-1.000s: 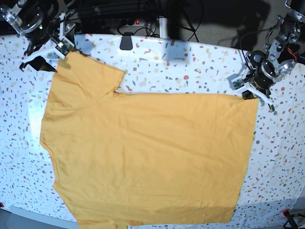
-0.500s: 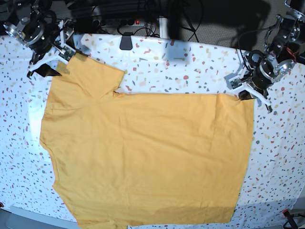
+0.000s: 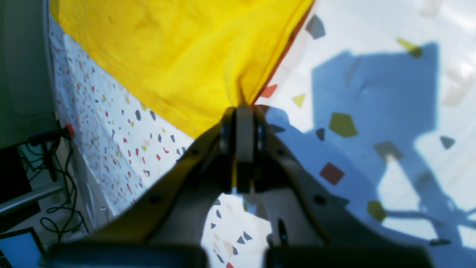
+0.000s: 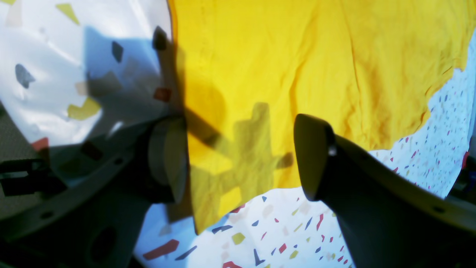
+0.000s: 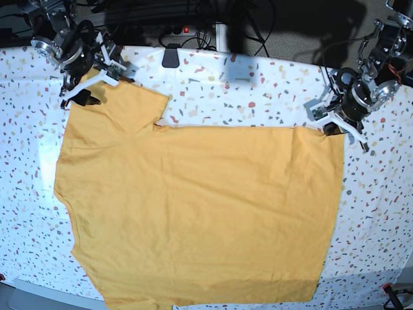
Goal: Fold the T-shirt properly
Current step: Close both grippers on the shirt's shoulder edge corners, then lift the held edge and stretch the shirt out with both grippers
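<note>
1. You see the large mustard-yellow cotton T-shirt [image 5: 200, 213] spread flat on the white table with coloured terrazzo flecks [image 5: 258, 90]; its lower edge runs out of the base view at the bottom, so that part is cut off
2. Only plain yellow cloth shows in every view
3. Your left end effector [image 5: 333, 126] has its jaws pressed together on the T-shirt's far corner; in the left wrist view the cloth bunches right at the closed tips [image 3: 243, 111], and what lies between them is hidden
4. Your right end effector [image 5: 82, 89] stands with its jaws wide apart over the T-shirt's far right corner; the right wrist view shows one finger [image 4: 169, 160] at the T-shirt's edge and the other above the cloth, but you cannot tell whether either touches
5. Dark shadows fall over the table's far edge, and the gear behind it is hard to make out
</note>
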You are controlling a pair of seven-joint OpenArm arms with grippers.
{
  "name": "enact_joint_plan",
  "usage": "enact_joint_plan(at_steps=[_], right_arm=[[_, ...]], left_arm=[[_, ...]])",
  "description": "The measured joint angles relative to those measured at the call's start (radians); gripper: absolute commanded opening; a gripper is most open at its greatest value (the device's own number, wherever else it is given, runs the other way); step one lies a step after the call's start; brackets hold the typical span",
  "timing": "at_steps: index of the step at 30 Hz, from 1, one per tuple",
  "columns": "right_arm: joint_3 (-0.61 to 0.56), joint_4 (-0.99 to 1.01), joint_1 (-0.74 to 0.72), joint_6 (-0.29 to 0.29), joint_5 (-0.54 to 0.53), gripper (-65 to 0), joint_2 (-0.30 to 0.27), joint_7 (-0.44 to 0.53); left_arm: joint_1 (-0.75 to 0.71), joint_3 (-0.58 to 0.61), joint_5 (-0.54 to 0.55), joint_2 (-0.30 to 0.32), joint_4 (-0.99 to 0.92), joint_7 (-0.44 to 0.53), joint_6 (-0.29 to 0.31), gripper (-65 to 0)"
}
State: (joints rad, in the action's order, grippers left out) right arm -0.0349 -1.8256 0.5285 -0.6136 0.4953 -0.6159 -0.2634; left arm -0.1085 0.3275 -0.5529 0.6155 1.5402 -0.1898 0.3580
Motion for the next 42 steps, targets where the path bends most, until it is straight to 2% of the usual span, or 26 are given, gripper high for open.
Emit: enact_joint_plan(at_steps=[3,8,10,19,21,24,30,33,36,39,42], right_arm=[[-0.004,0.004,0.000,0.000,-0.001,-35.8,0.001,0.000],[-0.005,0.005,0.002,-0.004,-0.006,-59.9,0.001,-0.002],[-0.006,0.007,0.003,-0.004,-0.026,-65.0,0.001,-0.002],[-0.006,0.005,0.003,-0.003,-0.058,-65.0,0.002,-0.015],[-0.006,-0.015,-0.003,-0.002,-0.130,-65.0,0.002,-0.097],[-0.006,-0.061,-0.028,0.055,-0.212,-65.0,0.001,-0.188],[-0.005,-0.100,-0.111,0.086,-0.221,-65.0,0.002,-0.192],[-0.005,-0.099,-0.152,0.086,-0.274,-65.0,0.001,-0.205],[-0.005,-0.095,-0.206,0.093,-0.336,-65.0,0.003,-0.209],[-0.005,-0.061,-0.284,0.102,-0.391,-65.0,0.010,-0.204],[-0.005,0.000,-0.355,0.105,-0.395,-65.0,0.043,-0.208]], left_arm=[[0.000,0.000,0.000,0.000,0.000,0.000,0.000,-65.0],[0.000,0.000,0.000,0.000,0.000,0.000,0.000,-65.0],[0.000,0.000,0.000,0.000,0.000,0.000,0.000,-65.0],[0.000,0.000,0.000,0.000,0.000,0.000,0.000,-65.0],[0.001,0.000,0.000,0.000,0.000,0.000,0.000,-65.0],[0.008,0.000,0.000,0.000,0.000,0.001,0.003,-65.0],[0.048,0.001,0.003,0.001,0.000,0.011,0.004,-65.0],[0.073,0.001,0.003,0.002,0.000,0.015,0.006,-65.0],[0.101,0.001,0.007,0.002,0.000,0.079,0.004,-65.0],[0.131,0.001,0.112,0.000,0.000,0.112,0.005,-65.0],[0.164,0.001,0.137,-0.018,-0.011,0.109,0.002,-65.0]])
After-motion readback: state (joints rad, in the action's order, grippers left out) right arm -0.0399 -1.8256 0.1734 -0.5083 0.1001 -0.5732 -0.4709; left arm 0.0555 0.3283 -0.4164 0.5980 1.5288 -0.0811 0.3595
